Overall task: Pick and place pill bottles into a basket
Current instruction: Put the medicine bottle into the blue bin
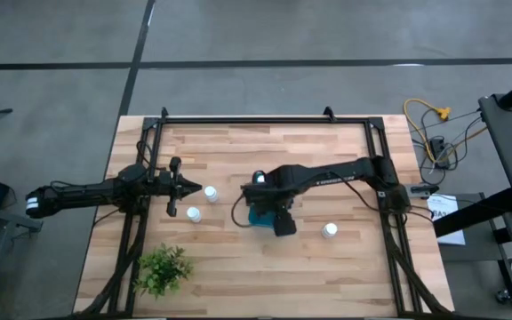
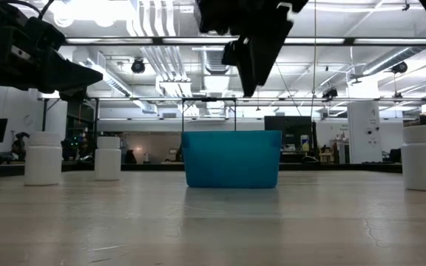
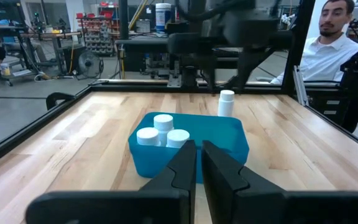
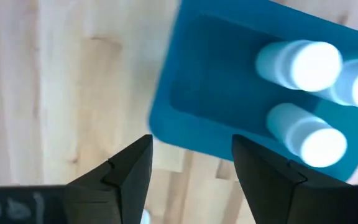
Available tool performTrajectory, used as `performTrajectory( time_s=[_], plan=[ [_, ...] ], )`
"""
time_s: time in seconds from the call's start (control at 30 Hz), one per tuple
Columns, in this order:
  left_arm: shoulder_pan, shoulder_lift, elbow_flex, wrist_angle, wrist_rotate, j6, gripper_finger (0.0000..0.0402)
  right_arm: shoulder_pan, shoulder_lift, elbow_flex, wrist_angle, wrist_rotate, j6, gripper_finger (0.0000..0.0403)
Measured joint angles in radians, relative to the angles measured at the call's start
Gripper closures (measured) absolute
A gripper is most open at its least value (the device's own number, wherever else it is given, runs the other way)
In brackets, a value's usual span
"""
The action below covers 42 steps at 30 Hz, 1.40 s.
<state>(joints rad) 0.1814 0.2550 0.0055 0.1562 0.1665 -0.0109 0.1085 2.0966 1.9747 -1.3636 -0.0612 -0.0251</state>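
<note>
- Left gripper [image 1: 188,188] at about 9 o'clock of table centre in the high view, pointing toward 3 o'clock. Its wrist view shows the fingers [image 3: 185,163] nearly pressed together with a thin gap, pinching nothing.
- Two pill bottles [image 1: 211,192] [image 1: 194,213] stand upright just off the left gripper's tips, one at its 3 o'clock and one at its 5 o'clock, close to each other but apart.
- Green plant [image 1: 162,269] near the table's 7 o'clock corner, well clear of the bottles.
- Teal basket [image 1: 260,216] near table centre, partly under the right arm. In the left wrist view, three white-capped bottles [image 3: 161,131] stand upright inside the basket, bunched toward one end.
- Right gripper [image 4: 191,163] hangs above the basket's edge; fingers part open, nothing between them.
- One more pill bottle [image 1: 329,231] stands alone at the basket's 4 o'clock, near but apart.
- Wooden table [image 1: 345,267].
- A person in a white shirt [image 3: 331,50] sits beyond the table's far edge in the left wrist view.
</note>
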Motion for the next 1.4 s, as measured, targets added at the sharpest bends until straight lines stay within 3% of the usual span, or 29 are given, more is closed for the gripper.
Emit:
performTrajectory(
  time_s=[0.5,1.07,1.4],
  plan=[
    [0.0,0.0,0.0,-0.001,0.0,-0.004,0.0394,0.136,-0.156,-0.076,-0.006,0.013,0.097,0.0193],
    [0.0,0.012,0.0,-0.008,0.0,-0.009,0.0394,0.154,-0.539,-0.523,0.086,0.064,0.298,0.0193],
    [0.0,0.067,0.0,-0.007,0.0,-0.009,0.0394,0.165,-0.64,-0.742,0.114,0.057,0.313,0.0193]
  ],
)
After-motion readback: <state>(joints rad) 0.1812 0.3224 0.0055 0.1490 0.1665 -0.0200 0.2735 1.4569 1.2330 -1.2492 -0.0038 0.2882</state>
